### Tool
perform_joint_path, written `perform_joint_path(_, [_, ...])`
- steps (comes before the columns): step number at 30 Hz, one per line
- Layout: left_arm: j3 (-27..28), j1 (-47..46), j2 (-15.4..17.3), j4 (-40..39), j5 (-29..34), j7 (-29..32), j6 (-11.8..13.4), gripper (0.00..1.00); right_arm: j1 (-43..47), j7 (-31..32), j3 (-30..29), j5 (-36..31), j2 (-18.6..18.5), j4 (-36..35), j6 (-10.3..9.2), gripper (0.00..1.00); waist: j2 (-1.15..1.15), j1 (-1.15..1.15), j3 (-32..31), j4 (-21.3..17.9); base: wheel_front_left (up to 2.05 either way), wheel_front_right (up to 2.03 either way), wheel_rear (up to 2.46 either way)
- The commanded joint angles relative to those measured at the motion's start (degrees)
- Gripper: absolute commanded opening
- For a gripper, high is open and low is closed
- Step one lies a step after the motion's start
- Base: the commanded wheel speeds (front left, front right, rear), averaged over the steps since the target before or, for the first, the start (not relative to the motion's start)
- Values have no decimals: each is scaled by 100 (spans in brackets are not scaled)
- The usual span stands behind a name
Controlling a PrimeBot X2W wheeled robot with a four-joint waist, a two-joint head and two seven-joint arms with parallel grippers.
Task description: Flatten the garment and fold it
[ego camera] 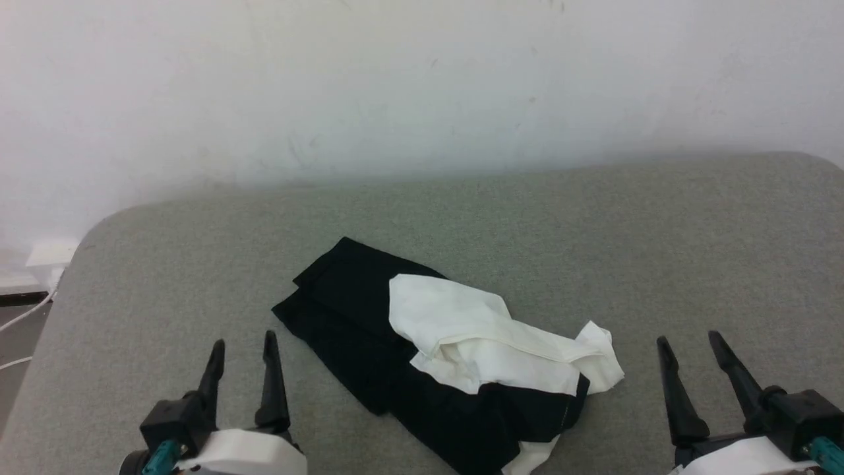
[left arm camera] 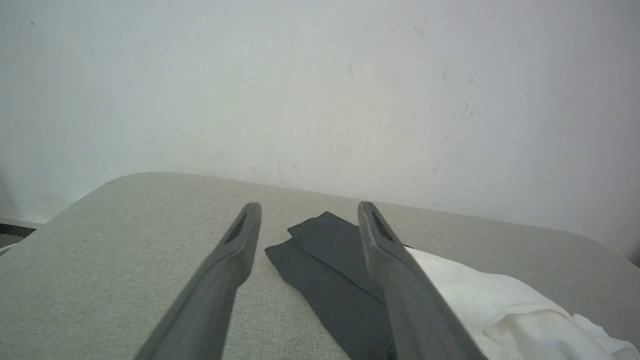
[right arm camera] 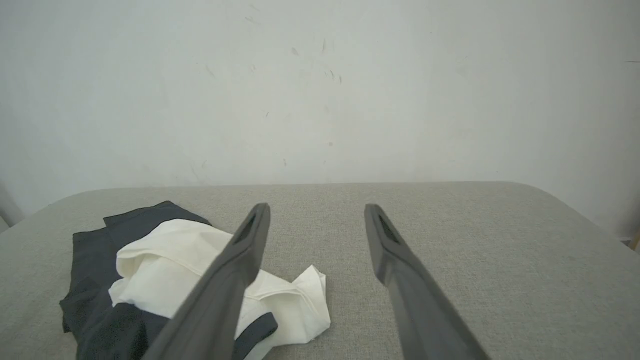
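Left gripper (ego camera: 244, 338) and right gripper (ego camera: 688, 336), both spread and empty, flank the garment (ego camera: 455, 330) — crumpled on the worktop (ego camera: 659, 231), long axis slanting far-left to near-right, black end nearest the left.

1. From my three camera feeds I can read no text, label, brand, number or sign.
2. The garment (ego camera: 461, 323) shows me plain black and white cloth, and I can make out no print on its visible folds.
3. The wall (ego camera: 422, 86) bears only faint scuffs and specks, none of them writing.
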Motion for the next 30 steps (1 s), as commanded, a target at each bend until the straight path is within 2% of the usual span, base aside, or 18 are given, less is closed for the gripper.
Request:
perform_joint_path(1, [52,94,48,-54,46,-27,17,100,49,39,-36,54,14,34,-12,100,0,0,-13,53,0,0,0])
perform_joint_path(6, [16,122,36,-101,70,-27,-38,100,-103,287,-10,131,14,248,-12,100,0,0,16,201,0,0,0])
perform_joint_path(10, [-20,74,-58,-110,67,-27,-71,100,-597,831,323,170,14,671,-12,100,0,0,59,362,0,0,0])
perform_joint_path(13, [-38,11,-110,-102,69,-27,-125,100,-1110,1512,879,207,-34,1061,-12,100,0,0,120,483,0,0,0])
perform_joint_path(19, [-124,-132,-231,-55,117,-27,-209,100,-2293,2866,2187,677,-494,1721,-12,100,0,0,262,716,0,0,0])
perform_joint_path(26, [-212,-331,-386,78,129,-27,-347,100,-3444,3604,3437,1097,-923,2431,-12,100,0,0,442,964,0,0,0])
perform_joint_path(30, [-214,-374,-454,139,155,-27,-389,100,-3869,3757,3976,1302,-1110,2869,-12,100,0,0,500,1021,0,0,0])
